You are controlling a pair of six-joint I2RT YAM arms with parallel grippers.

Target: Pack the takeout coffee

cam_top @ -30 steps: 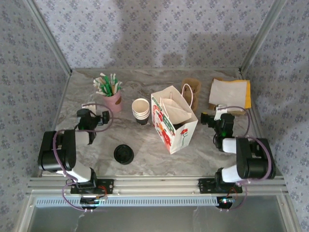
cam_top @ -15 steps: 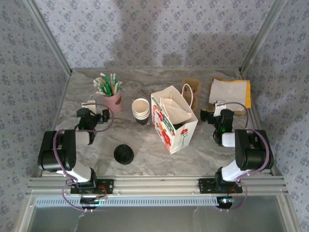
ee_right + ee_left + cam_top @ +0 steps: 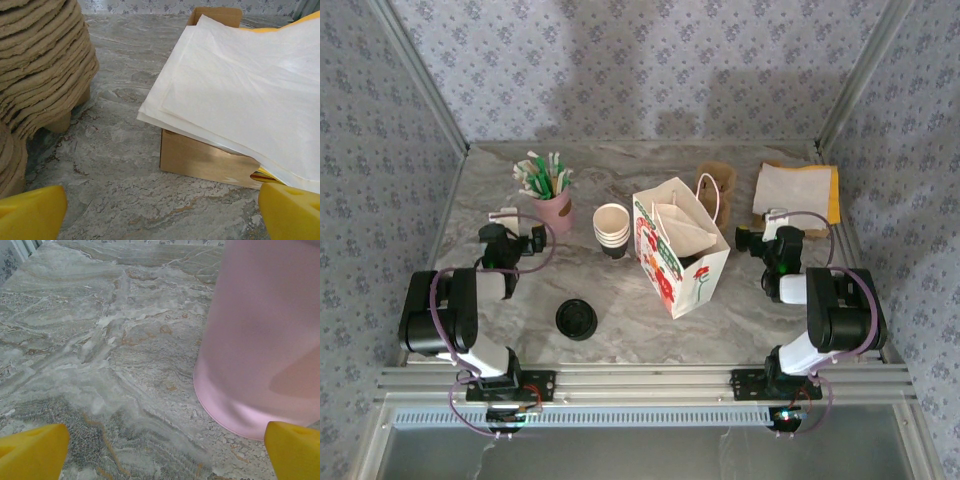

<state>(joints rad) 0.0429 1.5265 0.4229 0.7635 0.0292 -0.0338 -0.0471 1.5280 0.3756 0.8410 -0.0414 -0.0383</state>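
Takeout coffee (image 3: 576, 319): stands on the marbled table (image 3: 520, 300) near the front edge, between the left arm (image 3: 445, 320) and the paper bag (image 3: 682, 262). From overhead its round black lid hides the cup. It is clear of everything around it and is not in the bag.
Paper bag: white with red-and-green print, upright, mouth open, mid-table, right of the coffee.
Left gripper (image 3: 162, 447): jaws spread wide with nothing between them. Its yellow fingertips (image 3: 32, 450) sit low over the table. The pink cup (image 3: 260, 335) is just ahead to its right, not touched.
Pink cup: upright at the far left of the table, holding green-and-white straws (image 3: 542, 175).
Stack of cream cups (image 3: 611, 228): lidless, between the pink cup and the bag.
Right gripper (image 3: 162, 207): jaws wide apart, empty, low over the table, right of the bag.
Brown pulp stack (image 3: 40, 65): ahead-left of the right gripper, behind the bag.
Cardboard box (image 3: 200, 160): ahead-right of the right gripper. Pale paper sheets (image 3: 240, 95) lie on top and overhang its near edge, with something yellow beneath them at the right.
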